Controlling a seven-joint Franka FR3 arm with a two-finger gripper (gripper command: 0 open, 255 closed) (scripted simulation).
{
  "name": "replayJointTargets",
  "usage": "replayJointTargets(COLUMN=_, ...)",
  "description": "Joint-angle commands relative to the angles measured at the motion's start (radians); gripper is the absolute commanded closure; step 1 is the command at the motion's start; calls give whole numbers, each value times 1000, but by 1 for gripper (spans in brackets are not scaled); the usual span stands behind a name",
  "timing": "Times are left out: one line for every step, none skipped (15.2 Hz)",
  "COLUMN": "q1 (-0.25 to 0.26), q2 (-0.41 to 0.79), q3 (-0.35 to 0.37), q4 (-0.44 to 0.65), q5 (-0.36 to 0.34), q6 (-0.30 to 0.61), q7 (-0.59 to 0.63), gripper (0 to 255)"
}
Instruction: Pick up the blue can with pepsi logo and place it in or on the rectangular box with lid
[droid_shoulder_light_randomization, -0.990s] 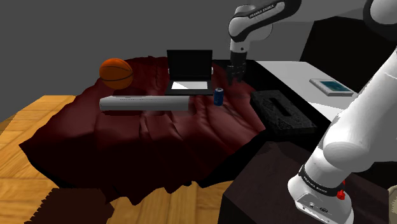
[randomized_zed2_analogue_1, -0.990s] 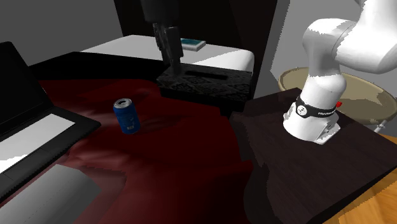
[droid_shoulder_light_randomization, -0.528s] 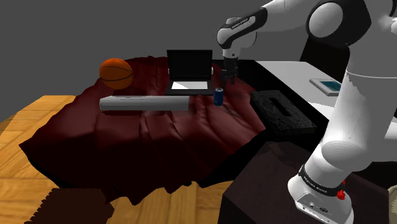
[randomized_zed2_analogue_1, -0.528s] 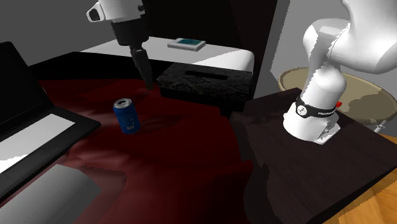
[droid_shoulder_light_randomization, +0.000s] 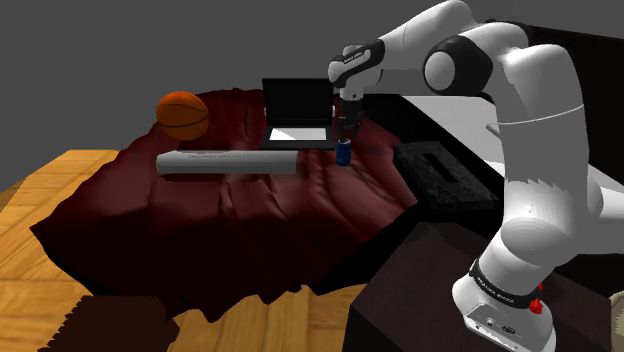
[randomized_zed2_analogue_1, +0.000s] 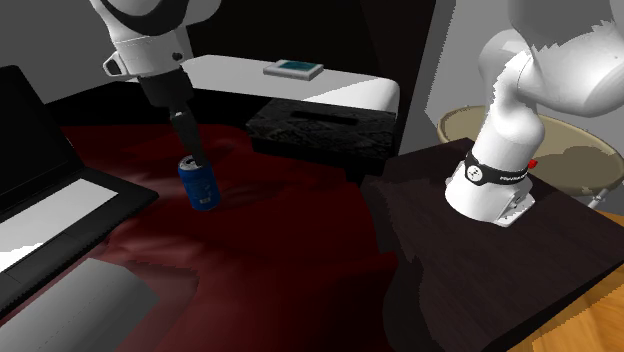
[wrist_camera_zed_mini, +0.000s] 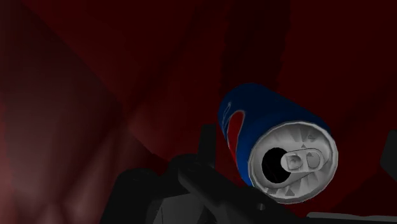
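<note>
Now spread over the standing blue can (randomized_zed2_analogue_1: 200, 184) left of centre, the tool (randomized_zed2_analogue_1: 193, 148) could topple it if lowered off-centre.

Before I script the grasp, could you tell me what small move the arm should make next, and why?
Probably lower the claw a little. It hangs just above the upright blue can, and the wrist view shows its open fingers standing either side of the can's top, not touching it.
</note>
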Motion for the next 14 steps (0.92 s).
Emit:
replayJointTargets(q1=0, q2=19, q3=4, q4=0, q5=5, q6=18, q7=-3, gripper=0)
replayJointTargets(q1=0, q2=22, q3=5, q4=-10, q5=6, q6=30, q7=-4, gripper=0)
replayJointTargets(q1=1, q2=24, q3=6, q4=-19, q5=8, q6=42, q7=-5, gripper=0)
replayJointTargets(q1=2, q2=27, q3=7, q4=-28, q5=10, q6=54, q7=-6, gripper=0)
replayJointTargets(q1=3, q2=31, q3=8, q4=-37, q5=11, q6=65, q7=-7, gripper=0)
replayJointTargets(q1=3, q2=34, q3=9, q4=-46, q5=13, q6=77, q7=-9, gripper=0)
replayJointTargets(q1=4, q2=36, q3=9, q4=-51, q5=14, q6=84, q7=-9, gripper=0)
replayJointTargets(q1=4, q2=36, q3=9, q4=-51, q5=14, q6=84, q7=-9, gripper=0)
replayJointTargets(q1=4, q2=36, q3=9, q4=-51, q5=14, q6=84, q7=-9, gripper=0)
replayJointTargets(q1=4, q2=36, q3=9, q4=-51, q5=14, q6=84, q7=-9, gripper=0)
replayJointTargets(q1=4, q2=36, q3=9, q4=-51, q5=14, q6=84, q7=-9, gripper=0)
replayJointTargets(q1=4, q2=36, q3=9, q4=-51, q5=14, q6=84, q7=-9, gripper=0)
replayJointTargets(q1=4, q2=36, q3=9, q4=-51, q5=14, q6=84, q7=-9, gripper=0)
replayJointTargets(q1=4, q2=36, q3=9, q4=-50, q5=14, q6=84, q7=-9, gripper=0)
